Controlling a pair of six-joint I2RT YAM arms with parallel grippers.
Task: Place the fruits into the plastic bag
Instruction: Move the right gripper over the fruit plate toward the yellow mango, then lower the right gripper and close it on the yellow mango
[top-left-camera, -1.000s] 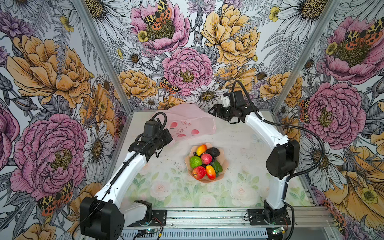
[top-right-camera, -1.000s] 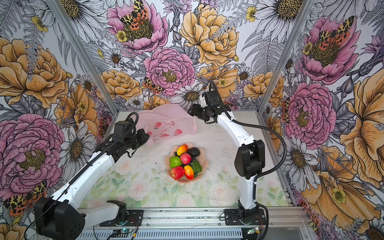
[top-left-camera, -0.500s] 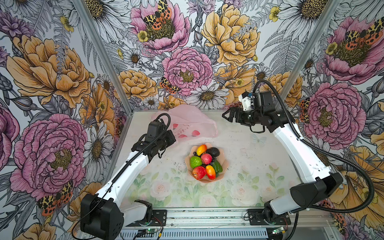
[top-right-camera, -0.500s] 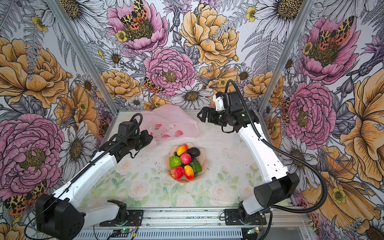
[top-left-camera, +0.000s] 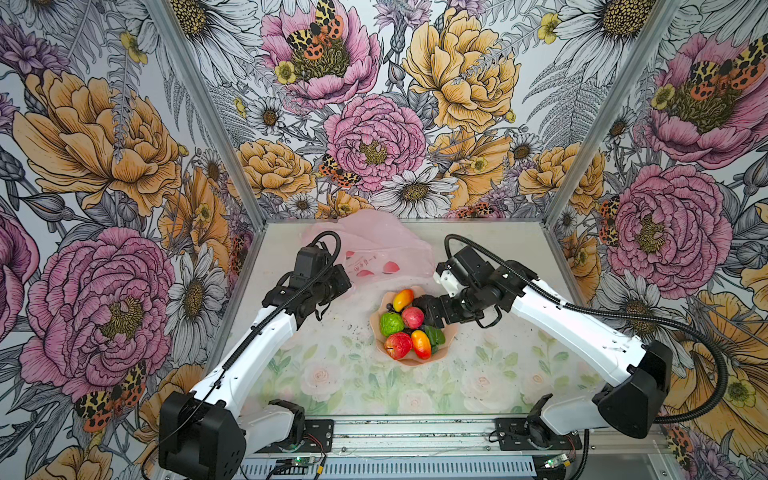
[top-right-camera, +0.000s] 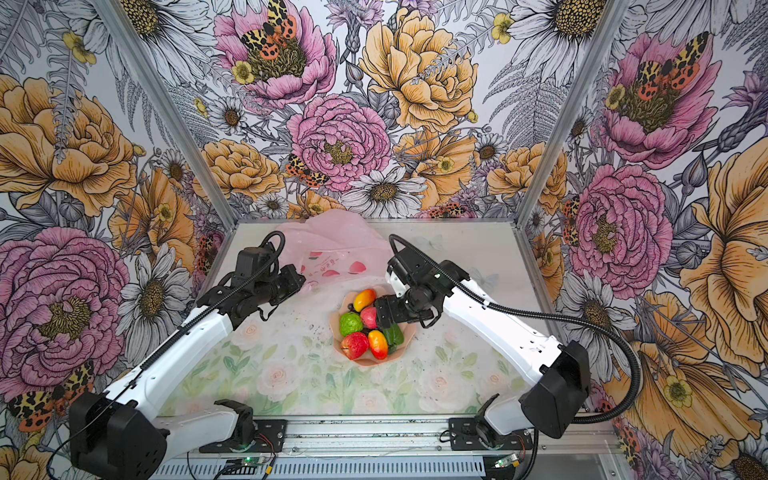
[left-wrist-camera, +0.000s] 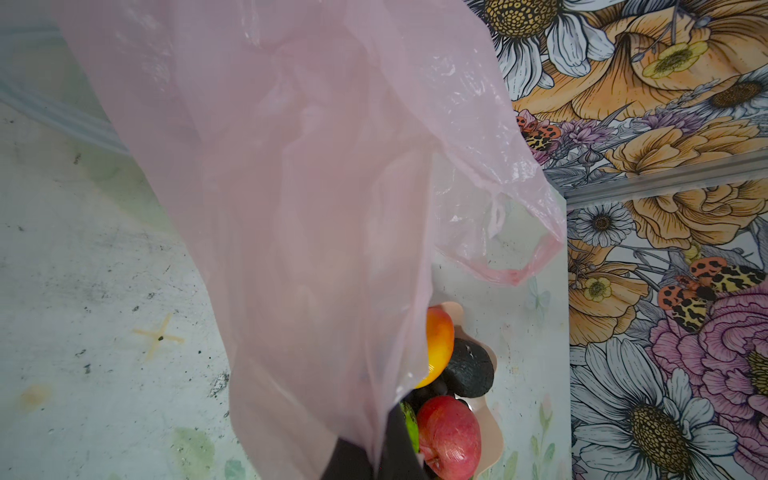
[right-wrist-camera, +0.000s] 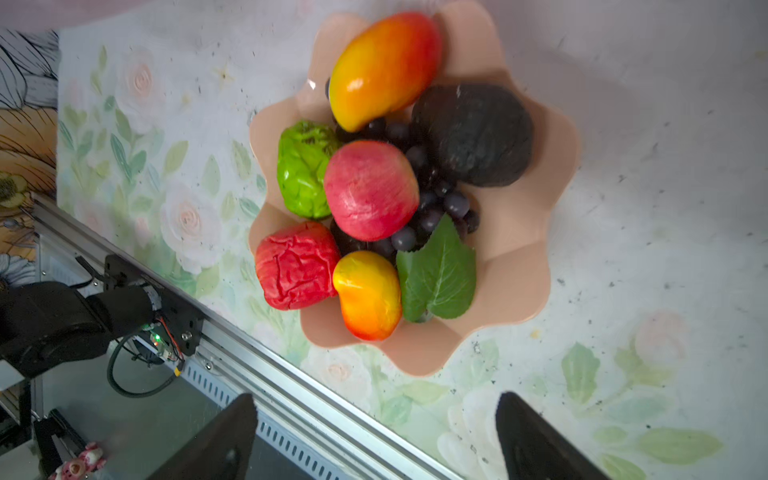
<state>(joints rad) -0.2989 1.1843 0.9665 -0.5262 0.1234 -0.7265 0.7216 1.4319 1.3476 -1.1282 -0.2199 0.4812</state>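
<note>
The fruits lie piled in a peach-pink bowl (top-left-camera: 416, 360) at mid-table: two orange-yellow mangoes (right-wrist-camera: 384, 68), two red apples (right-wrist-camera: 370, 191), a bumpy green one (right-wrist-camera: 303, 170), a dark avocado (right-wrist-camera: 473, 135) and purple grapes (right-wrist-camera: 432, 208) with a leaf. The plastic bag (top-left-camera: 374, 245) sits crumpled behind the bowl, near the back wall. My left gripper (top-left-camera: 337, 282) is shut on the bag's edge, and in the left wrist view the pink film (left-wrist-camera: 291, 208) hangs from the closed jaws. My right gripper (top-left-camera: 428, 311) hovers open over the bowl's right side, holding nothing (right-wrist-camera: 376, 399).
The floral table mat (top-left-camera: 353, 382) stretches in front of the bowl. An aluminium rail (top-left-camera: 415, 436) with both arm bases runs along the front edge. Papered walls close in the back and both sides.
My right arm left the bag at the back, swung out to the right, then came down over the bowl. My left gripper stayed shut on the bag and barely moved.
</note>
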